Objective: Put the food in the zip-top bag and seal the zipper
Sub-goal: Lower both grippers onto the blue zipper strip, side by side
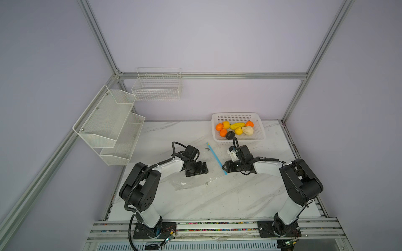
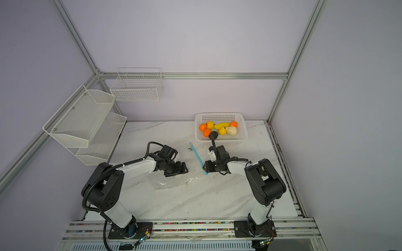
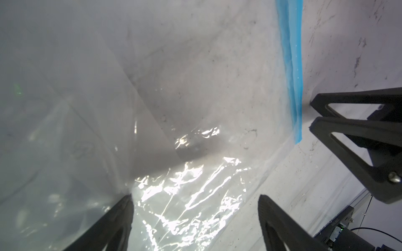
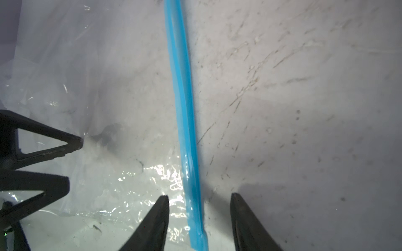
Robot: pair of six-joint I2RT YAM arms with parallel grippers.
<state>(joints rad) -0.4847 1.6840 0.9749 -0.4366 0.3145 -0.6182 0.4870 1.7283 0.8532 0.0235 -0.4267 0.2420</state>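
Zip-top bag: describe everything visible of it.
The zip-top bag is clear, crinkly plastic with bright glare on its wrinkles. It lies mostly flat and seemingly empty on the marble table. Its light-blue zipper runs straight along one edge. The open right gripper straddles that strip's near end without pinching it. The open left gripper sits over the film from the opposite side, contact unclear.

The food [image 1: 237, 125] lies heaped in a white perforated basket [image 1: 250, 142] at the far right of the desk [image 1: 217, 202]: three orange balls [image 1: 219, 127], three yellow fruits [image 1: 238, 130], a cream bulb [image 1: 247, 130] and a dark lump [image 1: 230, 135]. The clear, crinkly zip-top bag [image 1: 191, 182] lies flat mid-desk. Its light-blue zipper [image 1: 216, 157] runs straight and diagonal along the edge nearest the basket.
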